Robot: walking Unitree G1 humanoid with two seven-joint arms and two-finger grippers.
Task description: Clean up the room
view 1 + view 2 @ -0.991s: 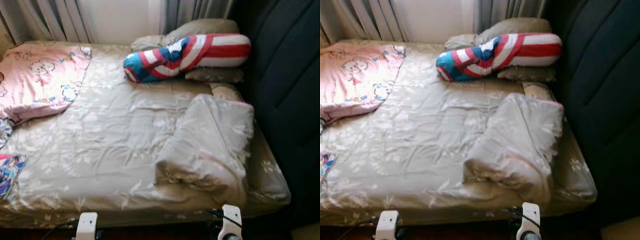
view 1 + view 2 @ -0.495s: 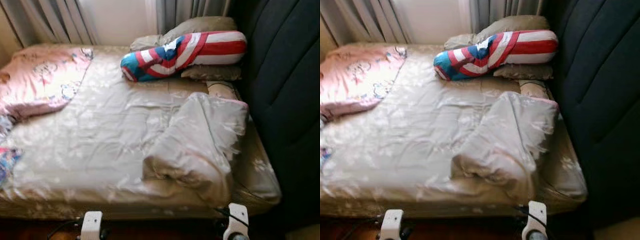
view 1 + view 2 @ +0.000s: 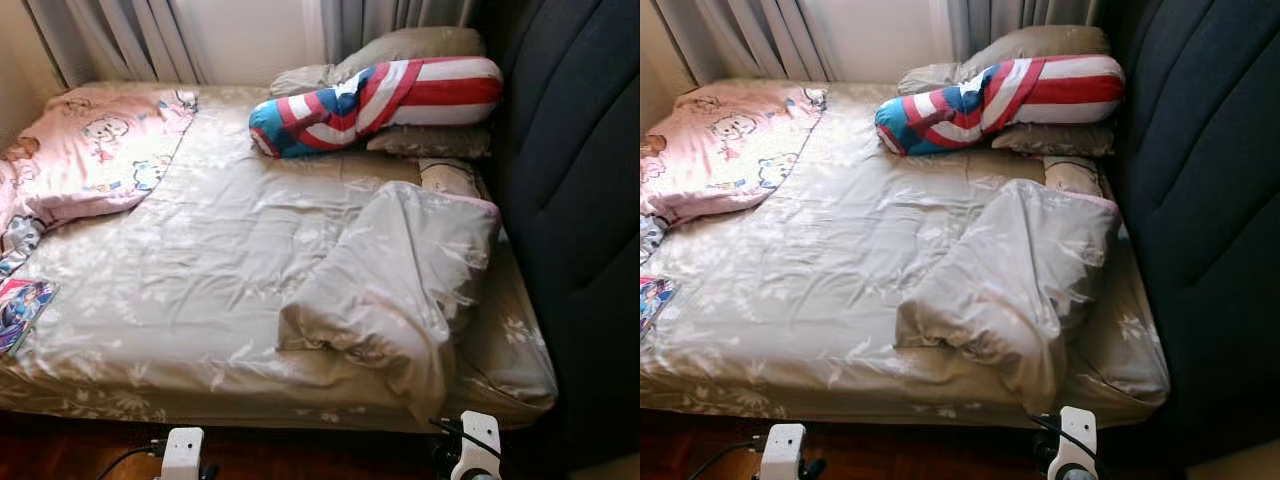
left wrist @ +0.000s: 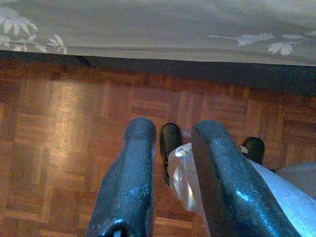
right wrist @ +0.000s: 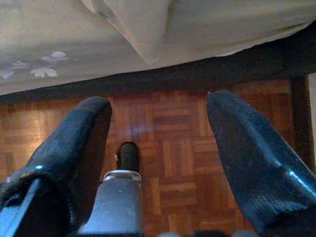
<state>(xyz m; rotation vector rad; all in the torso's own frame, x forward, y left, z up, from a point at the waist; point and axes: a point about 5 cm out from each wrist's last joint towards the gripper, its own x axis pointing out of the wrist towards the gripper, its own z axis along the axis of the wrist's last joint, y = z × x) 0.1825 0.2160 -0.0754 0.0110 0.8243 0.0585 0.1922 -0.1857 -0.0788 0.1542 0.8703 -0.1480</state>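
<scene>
A bed with a beige leaf-print sheet (image 3: 220, 260) stands before me. On its right half a beige duvet (image 3: 400, 290) lies crumpled in a heap. A pink cartoon blanket (image 3: 90, 150) is bunched at the far left corner. A red, white and blue bolster (image 3: 380, 95) rests on beige pillows (image 3: 410, 45) by the headboard. A colourful printed item (image 3: 20, 310) sits at the bed's left edge. Both arms hang low before the bed's near edge. My left gripper (image 4: 175, 131) has its fingers a narrow gap apart, empty. My right gripper (image 5: 158, 103) is wide open above the floor.
A dark padded headboard (image 3: 580, 200) rises along the bed's right side. Grey curtains (image 3: 130, 35) hang behind the bed. Parquet floor (image 4: 59, 128) runs between me and the bed's edge, dark under the frame.
The camera has shifted, so more of the bed's front edge and floor shows now. Nothing on the bed has moved.
</scene>
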